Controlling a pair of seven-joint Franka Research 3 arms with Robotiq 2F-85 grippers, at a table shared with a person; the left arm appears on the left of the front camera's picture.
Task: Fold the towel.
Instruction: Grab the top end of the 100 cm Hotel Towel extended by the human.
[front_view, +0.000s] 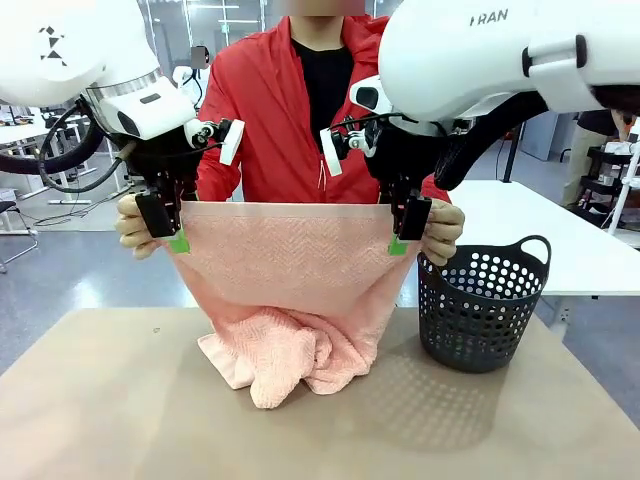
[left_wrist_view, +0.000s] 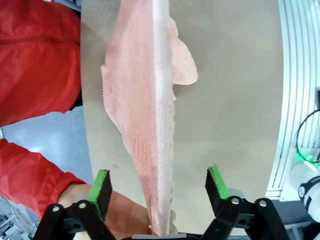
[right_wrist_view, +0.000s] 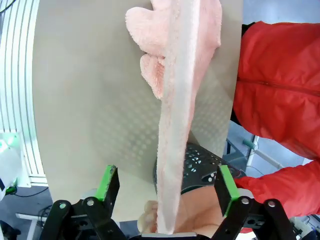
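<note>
Towel (front_view: 290, 260): matt terry cloth, rough zigzag pile, smoother plain hem band. Bench (front_view: 90, 400) smooth matt beige; basket (front_view: 480, 310) perforated black plastic, dull sheen. Arm shells (front_view: 450, 50) glossy white plastic, left claw pads (left_wrist_view: 101, 187) matt green, jacket (front_view: 260, 110) smooth red cloth.

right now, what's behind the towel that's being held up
The person's hands hold the towel at its top corners, and a red jacket shows above it. The cloth hides the person's lower torso.
</note>
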